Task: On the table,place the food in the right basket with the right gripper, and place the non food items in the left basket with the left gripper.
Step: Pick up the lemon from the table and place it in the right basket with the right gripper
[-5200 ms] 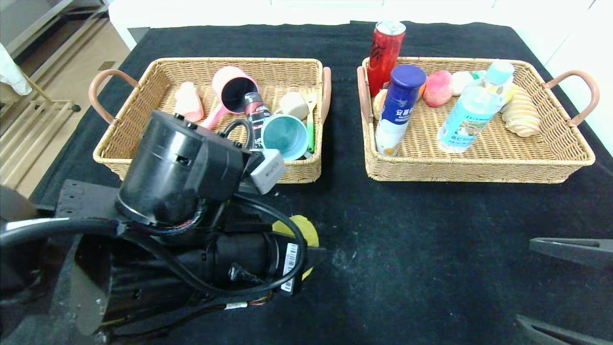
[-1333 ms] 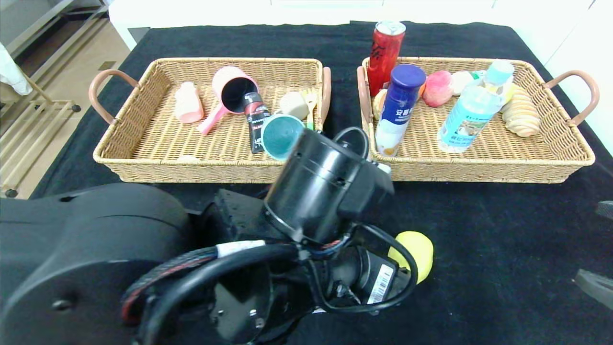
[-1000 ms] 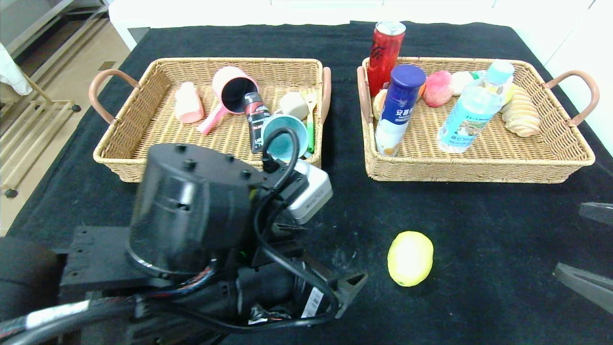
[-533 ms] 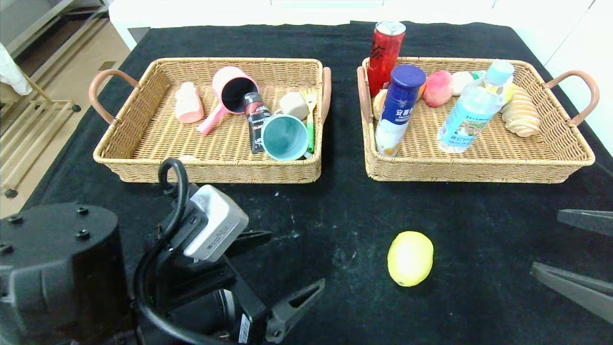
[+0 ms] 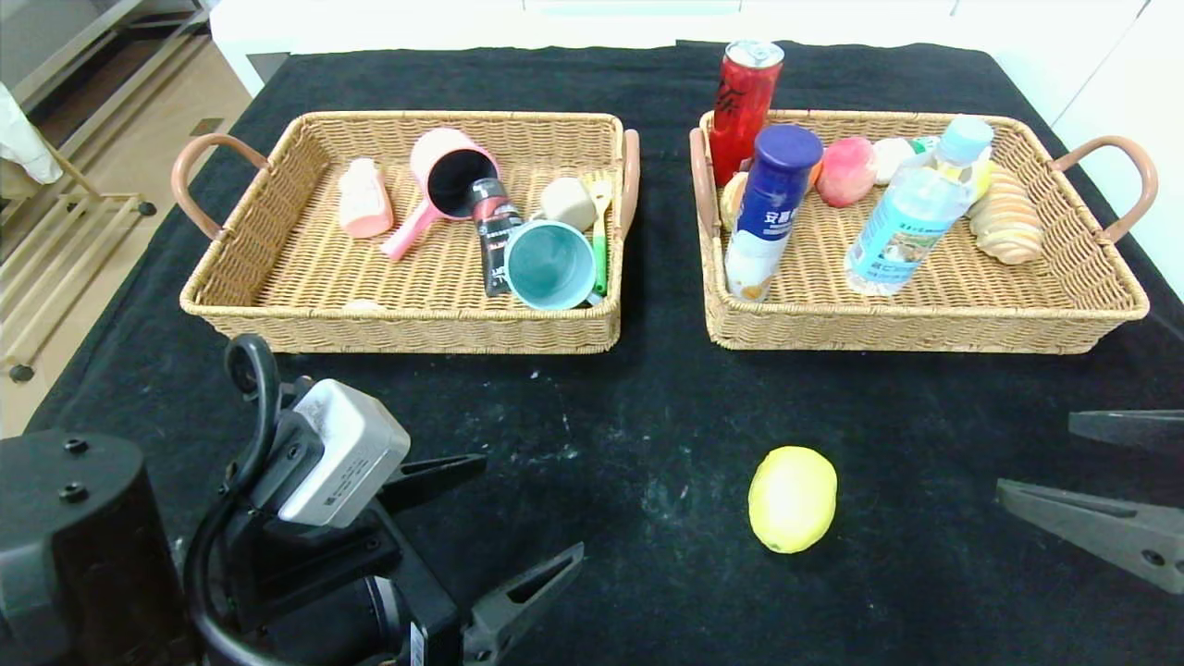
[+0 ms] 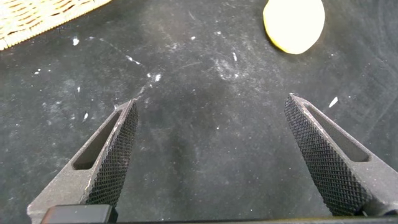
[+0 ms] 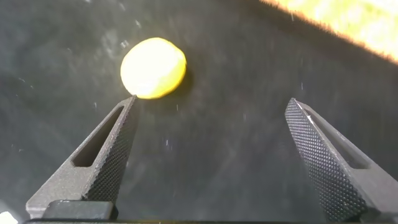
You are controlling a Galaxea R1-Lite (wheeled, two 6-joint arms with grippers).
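Observation:
A yellow lemon [image 5: 793, 499] lies alone on the black tablecloth in front of the two baskets; it also shows in the left wrist view [image 6: 294, 23] and the right wrist view [image 7: 153, 68]. My left gripper [image 5: 532, 509] is open and empty, low at the front left, well left of the lemon. My right gripper [image 5: 1036, 458] is open and empty at the right edge, to the right of the lemon. The left basket [image 5: 277, 319] holds a pink cup, a teal cup, a black tube and other small items. The right basket [image 5: 925, 331] holds bottles, a red can and food.
The baskets stand side by side at the back with a narrow gap between them. A red can [image 5: 745, 102] and a blue-capped bottle [image 5: 770, 208] stand tall at the right basket's left end. The table's left edge drops to the floor.
My left arm carried the lemon rightward, let it go on the cloth, then drew back to the front left with open jaws. My right gripper has shifted a little at the right edge.

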